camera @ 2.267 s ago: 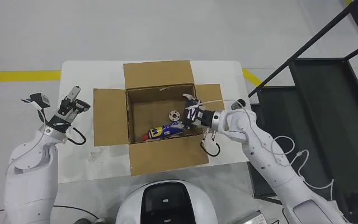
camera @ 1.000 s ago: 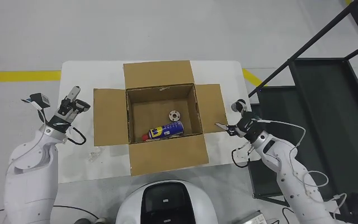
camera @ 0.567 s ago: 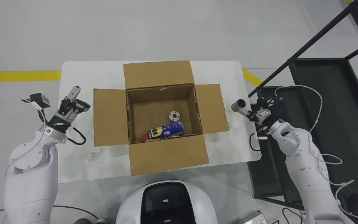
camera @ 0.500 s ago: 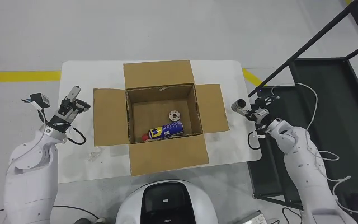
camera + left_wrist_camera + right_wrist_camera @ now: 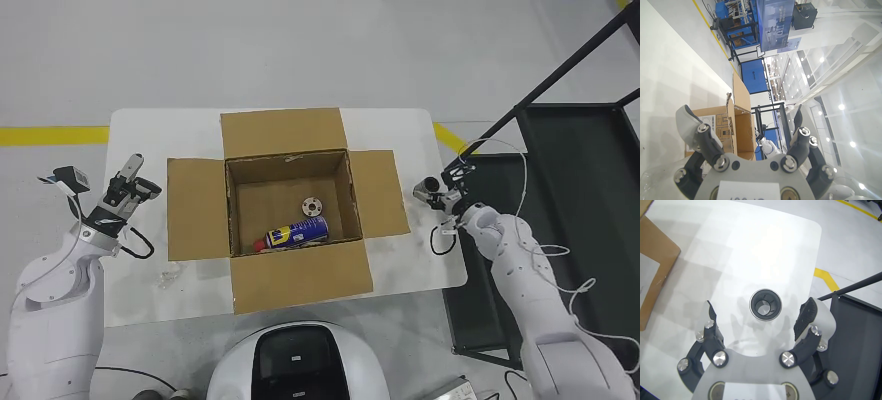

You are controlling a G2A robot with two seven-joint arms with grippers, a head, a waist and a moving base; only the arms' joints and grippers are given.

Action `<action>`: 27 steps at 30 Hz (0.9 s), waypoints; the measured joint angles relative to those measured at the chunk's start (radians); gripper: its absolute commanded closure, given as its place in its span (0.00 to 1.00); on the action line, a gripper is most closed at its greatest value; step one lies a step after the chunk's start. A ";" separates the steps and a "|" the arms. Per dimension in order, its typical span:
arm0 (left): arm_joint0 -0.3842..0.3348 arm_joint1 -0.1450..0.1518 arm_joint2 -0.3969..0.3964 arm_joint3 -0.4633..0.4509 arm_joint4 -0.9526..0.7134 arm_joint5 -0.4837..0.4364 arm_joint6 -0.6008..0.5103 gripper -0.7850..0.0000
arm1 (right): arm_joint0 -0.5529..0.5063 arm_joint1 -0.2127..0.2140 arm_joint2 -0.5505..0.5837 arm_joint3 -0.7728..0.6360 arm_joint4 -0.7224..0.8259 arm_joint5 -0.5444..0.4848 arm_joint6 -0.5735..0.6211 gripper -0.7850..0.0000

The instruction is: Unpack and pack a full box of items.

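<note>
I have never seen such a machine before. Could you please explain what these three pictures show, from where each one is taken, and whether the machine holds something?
This is a two-armed robot at a white table. The top view looks down from a camera above its arms. The other two pictures come from cameras on its wrists, so each shows that arm's own gripper up close. On the table stands an open cardboard box; inside lie a spray can and a small metal disc. Beside the box stands a short black tube piece. The right gripper is open near it, not touching. The left gripper is open too. Nothing is held.
</note>
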 measured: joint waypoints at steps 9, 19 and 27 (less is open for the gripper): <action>0.000 0.000 0.000 0.000 0.000 0.000 0.000 0.00 | 0.096 -0.025 -0.063 0.150 0.007 -0.007 0.008 0.00; 0.000 0.000 0.000 0.000 0.000 0.000 0.000 0.00 | 0.160 -0.048 -0.114 0.261 0.000 -0.015 -0.022 1.00; 0.000 0.000 0.000 0.000 0.000 0.000 0.000 0.00 | 0.184 -0.051 -0.132 0.307 -0.010 -0.035 -0.054 1.00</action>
